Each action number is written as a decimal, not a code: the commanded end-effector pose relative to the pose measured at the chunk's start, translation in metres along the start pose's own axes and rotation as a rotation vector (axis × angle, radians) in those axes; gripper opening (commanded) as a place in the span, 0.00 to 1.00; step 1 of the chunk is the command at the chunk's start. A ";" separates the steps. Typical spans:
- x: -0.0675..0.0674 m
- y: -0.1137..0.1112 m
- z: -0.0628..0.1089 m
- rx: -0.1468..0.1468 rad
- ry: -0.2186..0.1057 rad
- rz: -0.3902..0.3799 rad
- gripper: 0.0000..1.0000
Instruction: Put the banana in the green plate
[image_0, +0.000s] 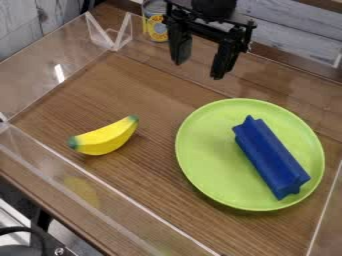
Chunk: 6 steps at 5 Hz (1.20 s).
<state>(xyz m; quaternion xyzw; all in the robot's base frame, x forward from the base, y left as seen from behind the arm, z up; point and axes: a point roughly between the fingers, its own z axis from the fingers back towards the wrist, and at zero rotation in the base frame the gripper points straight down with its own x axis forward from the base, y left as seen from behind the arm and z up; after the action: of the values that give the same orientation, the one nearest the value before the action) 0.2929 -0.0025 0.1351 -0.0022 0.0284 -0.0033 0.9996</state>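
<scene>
A small yellow banana (106, 137) lies on the wooden table at the left, outside the plate. To its right sits the large round green plate (211, 150), with a blue block (270, 156) resting on its right half. My gripper (199, 58) hangs at the top centre, pointing down, well above and behind both banana and plate. Its two dark fingers stand apart and nothing is between them.
Clear acrylic walls (40, 70) fence the table on the left, front and right sides. A clear plastic stand (110, 35) and a yellow object (158, 24) sit at the back near the arm's base.
</scene>
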 end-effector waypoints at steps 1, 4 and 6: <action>-0.012 0.013 -0.005 0.007 0.004 -0.126 1.00; -0.059 0.079 -0.017 0.051 -0.025 -0.532 1.00; -0.076 0.099 -0.037 0.061 -0.036 -0.579 1.00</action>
<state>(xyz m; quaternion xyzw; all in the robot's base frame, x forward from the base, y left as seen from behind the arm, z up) 0.2119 0.0953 0.0905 0.0040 0.0278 -0.2890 0.9569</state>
